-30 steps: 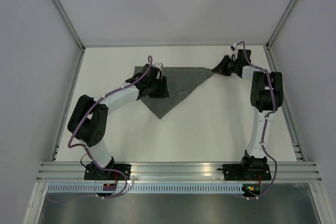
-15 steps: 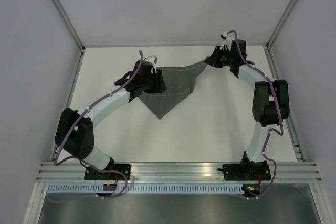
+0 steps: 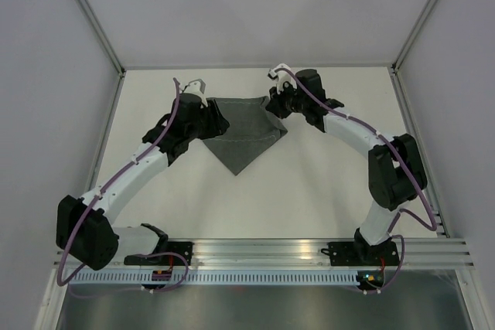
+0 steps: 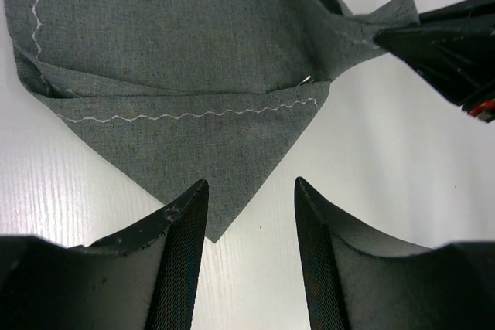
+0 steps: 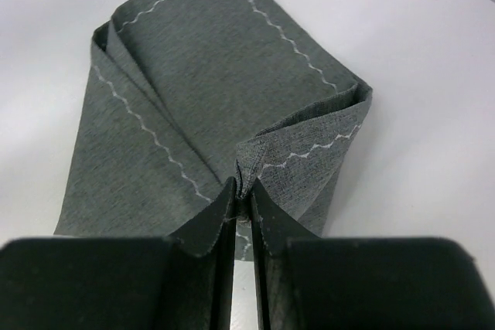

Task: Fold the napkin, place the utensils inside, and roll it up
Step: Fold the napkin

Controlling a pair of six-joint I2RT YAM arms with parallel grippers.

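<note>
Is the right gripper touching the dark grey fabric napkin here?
Touching. The right wrist view shows the right gripper shut on a bunched corner of the dark grey fabric napkin.

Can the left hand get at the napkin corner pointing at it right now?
Probably yes: the left hand is open, that corner of the napkin lies flat and bare well below its fingertips, and the right hand pinches another corner well aside.

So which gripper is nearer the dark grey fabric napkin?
Right. The right gripper pinches a folded corner of the napkin; the left gripper hangs open well away from another corner.
</note>
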